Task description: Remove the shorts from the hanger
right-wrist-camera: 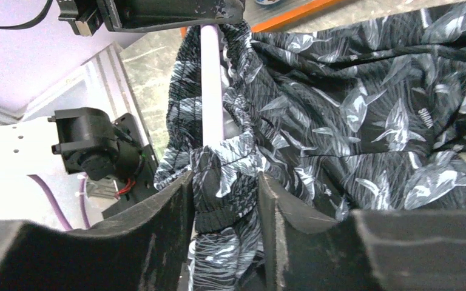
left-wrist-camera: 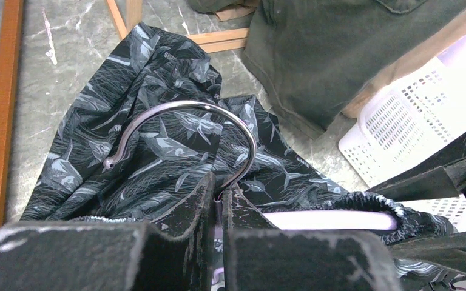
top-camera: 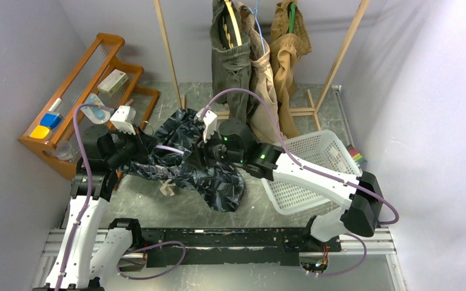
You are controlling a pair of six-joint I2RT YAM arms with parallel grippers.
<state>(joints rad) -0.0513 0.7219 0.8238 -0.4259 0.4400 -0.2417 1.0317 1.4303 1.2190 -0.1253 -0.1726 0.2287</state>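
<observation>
a white plastic basket (top-camera: 315, 182) at right, an orange wooden shelf (top-camera: 110, 41) at left, grey table (top-camera: 158, 206) beneath.

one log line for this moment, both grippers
left gripper: shut on hanger hook | right gripper: part open around navy shorts waistband | status: not yet removed

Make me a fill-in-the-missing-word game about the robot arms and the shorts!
1. The left gripper is shut on the hanger at its metal ____.
2. The right gripper is part open around the navy shorts at their ____.
3. On the wooden rack hang ____ more pairs: olive shorts, beige shorts, tan shorts.
4. The white basket sits beside the ____ arm.

Missing words: hook, waistband, three, right.
</observation>
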